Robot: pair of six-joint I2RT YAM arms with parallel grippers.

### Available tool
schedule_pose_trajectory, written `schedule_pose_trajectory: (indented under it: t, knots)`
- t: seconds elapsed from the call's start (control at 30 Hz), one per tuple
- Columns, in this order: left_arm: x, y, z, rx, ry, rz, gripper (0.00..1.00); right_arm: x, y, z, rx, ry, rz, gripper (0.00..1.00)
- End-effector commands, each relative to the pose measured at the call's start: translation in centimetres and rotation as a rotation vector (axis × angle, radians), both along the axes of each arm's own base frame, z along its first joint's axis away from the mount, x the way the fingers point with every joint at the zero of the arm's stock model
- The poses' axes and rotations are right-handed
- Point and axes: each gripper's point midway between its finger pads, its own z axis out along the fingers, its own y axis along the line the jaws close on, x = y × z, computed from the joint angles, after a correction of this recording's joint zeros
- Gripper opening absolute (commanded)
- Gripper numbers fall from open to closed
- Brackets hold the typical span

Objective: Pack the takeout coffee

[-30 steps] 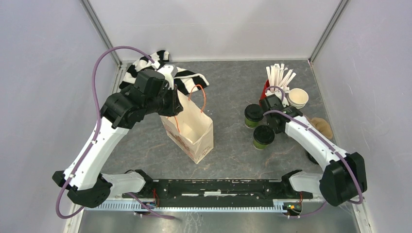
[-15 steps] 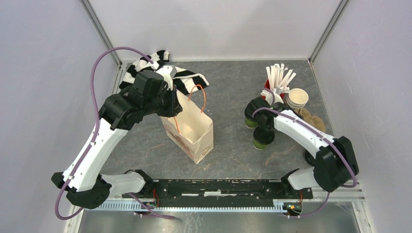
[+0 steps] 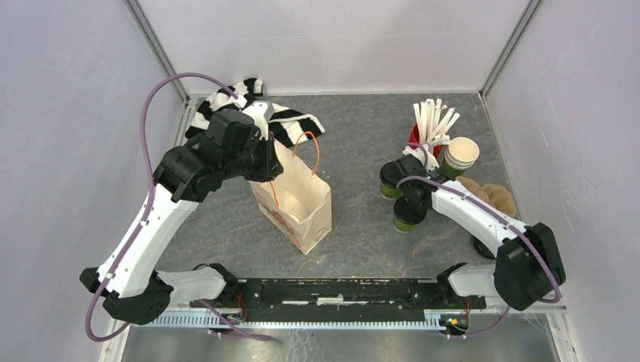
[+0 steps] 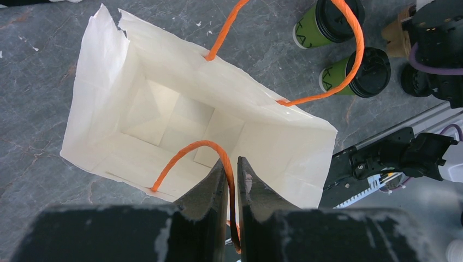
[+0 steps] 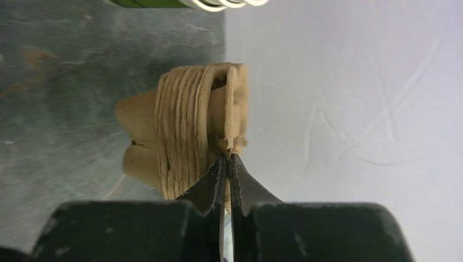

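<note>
Currently neither coffee is packed. Both stand upright on the desk, lids on, to the right of the paper bag. The back cup and front cup sit just beside each other, apart from the bag. The bag mouth is open & nothing shows inside.

The left tool is closed narrow on the bag's near handle, orange cord pinched btw the fingers, holding that side up. The right tool has its fingers drawn together to a sliver w/ a brown cardboard edge visibly btw them. Its cam faces a brown ribbed cardboard stack by the side wall, not the cups. From above, the right wrist sits over the front cup and the tool itself is hidden under the arm.

Handling, as a guess: these are paper cups, light if empty, heavier & sloshy if filled; can't tell which. The walls are soft and will dent under a hard squeeze. The lids look press-fit and could pop, so no lifting by the lid. Best hold is prob. across the body at the label band, under the lid rim, w/ a moderate squeeze and the cup kept upright. The right tool must open wide first. The bag is thin & floppy, so lower the cup straight in, clear of the far handle arching over the mouth.
</note>
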Motion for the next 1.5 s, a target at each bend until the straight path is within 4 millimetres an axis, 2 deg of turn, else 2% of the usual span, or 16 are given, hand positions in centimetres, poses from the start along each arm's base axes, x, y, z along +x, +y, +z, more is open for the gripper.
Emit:
schedule_pose_trajectory:
  t: [0.0, 0.03, 0.13, 0.23, 0.43, 0.53, 0.6, 0.7, 0.8, 0.93, 1.07, 1.23, 1.33, 1.4, 1.47]
  knots:
    - [0.2, 0.2, 1.0, 0.000, -0.050, -0.006, 0.18, 0.6, 0.9, -1.3, 0.173, -0.018, 0.038, 0.33]
    - [0.2, 0.4, 1.1, 0.003, -0.051, 0.003, 0.18, 0.6, 1.2, -1.4, 0.205, -0.015, 0.048, 0.41]
    - [-0.2, 1.3, 1.2, 0.017, -0.052, 0.028, 0.18, 0.9, 2.0, -0.7, 0.282, -0.034, 0.072, 0.57]
    - [-1.4, 2.6, -0.1, 0.050, -0.014, 0.051, 0.19, 1.7, 3.6, 0.5, 0.388, -0.058, 0.113, 0.65]
    - [-5.1, 5.6, -4.6, 0.130, 0.160, 0.137, 0.18, 4.1, 6.5, 2.6, 0.552, -0.128, 0.161, 0.75]
    - [-6.7, 6.6, -5.9, 0.151, 0.245, 0.181, 0.17, 5.0, 7.5, 2.3, 0.638, -0.159, 0.158, 0.77]
    - [-7.3, 6.9, -6.7, 0.164, 0.282, 0.201, 0.17, 5.2, 8.9, 1.6, 0.728, -0.162, 0.189, 0.80]
    - [-7.9, 6.1, -7.7, 0.156, 0.352, 0.184, 0.15, 4.7, 9.9, 0.2, 0.801, -0.159, 0.195, 0.82]
    - [-8.9, 5.3, -8.5, 0.127, 0.421, 0.172, 0.15, 4.0, 10.2, -0.2, 0.847, -0.158, 0.189, 0.86]
    - [-9.6, 4.7, -9.1, 0.097, 0.483, 0.175, 0.15, 3.3, 9.7, -0.4, 0.894, -0.210, 0.188, 0.91]
    - [-8.6, 4.5, -9.2, 0.144, 0.476, 0.159, 0.14, 2.8, 7.6, -0.8, 0.892, -0.208, 0.120, 0.92]
    - [-5.0, 2.7, -6.6, 0.164, 0.390, 0.109, 0.14, 1.9, 3.7, -1.0, 0.872, -0.156, 0.015, 0.90]
    - [-3.5, 2.1, -6.9, 0.188, 0.348, 0.069, 0.14, 0.9, 0.3, -1.6, 0.786, -0.090, -0.077, 0.86]
    - [-2.8, 2.2, -7.1, 0.212, 0.316, 0.056, 0.14, 0.7, -0.1, -2.0, 0.765, -0.043, -0.064, 0.84]
    - [-2.4, 2.3, -7.1, 0.229, 0.293, 0.036, 0.14, 0.3, -0.5, -1.9, 0.730, 0.001, -0.068, 0.77]
